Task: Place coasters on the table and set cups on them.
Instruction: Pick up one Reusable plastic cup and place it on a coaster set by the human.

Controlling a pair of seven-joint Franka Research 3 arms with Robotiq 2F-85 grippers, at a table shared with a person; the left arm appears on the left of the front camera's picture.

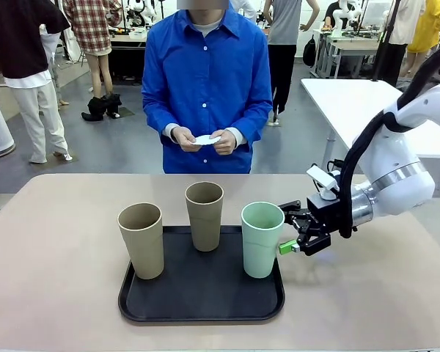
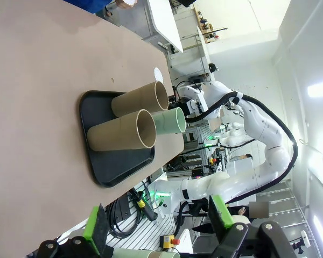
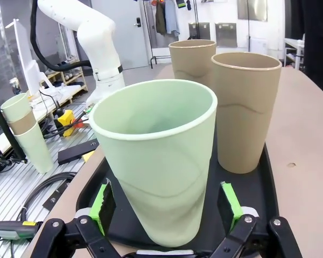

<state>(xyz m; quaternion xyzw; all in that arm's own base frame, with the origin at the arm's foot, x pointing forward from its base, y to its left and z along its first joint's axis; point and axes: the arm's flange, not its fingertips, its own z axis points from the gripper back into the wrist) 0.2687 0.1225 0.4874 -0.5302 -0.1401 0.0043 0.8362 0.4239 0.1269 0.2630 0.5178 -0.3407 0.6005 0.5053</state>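
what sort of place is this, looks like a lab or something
Most likely a robotics lab or workshop: a white robot arm reaches over the table, cables trail over a slotted metal bench, and people stand among white work tables behind.

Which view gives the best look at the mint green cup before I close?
Right wrist view: the mint green cup is close up, with the open jaws of the right gripper either side. Front view shows it upright at the right end of the black tray. Left wrist view shows it partly hidden behind the tan cups.
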